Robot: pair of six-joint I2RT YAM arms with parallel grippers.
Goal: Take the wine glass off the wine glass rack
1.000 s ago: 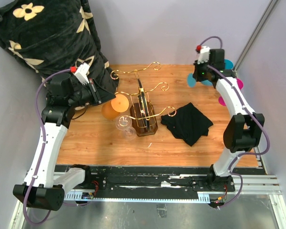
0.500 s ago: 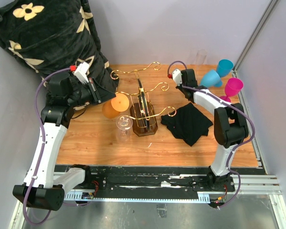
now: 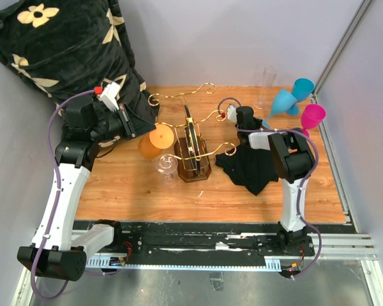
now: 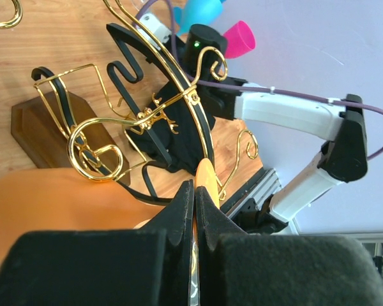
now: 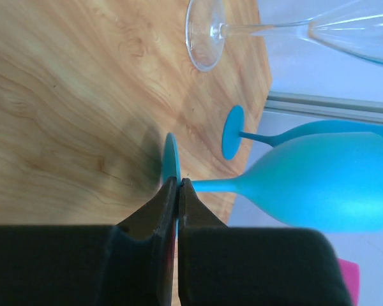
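Overhead view: the wine glass rack (image 3: 193, 145) stands mid-counter (image 3: 121, 191) on pale wood, with grey walls around and a black floral cushion (image 3: 64, 44) at back left. Your left claw (image 3: 140, 132) meets an orange wine glass (image 3: 159, 138) just beside the rack.

Left wrist view: the claw is pinched narrow on the glass's thin foot. You are holding it still. Next, clear the gold scrolls without snagging.

Right wrist view: your right claw (image 5: 177, 185) is clamped on a teal glass (image 5: 319, 185) by its foot.

gold rack (image 3: 191, 143), orange glass (image 3: 159, 138), blue glass (image 3: 281, 102)
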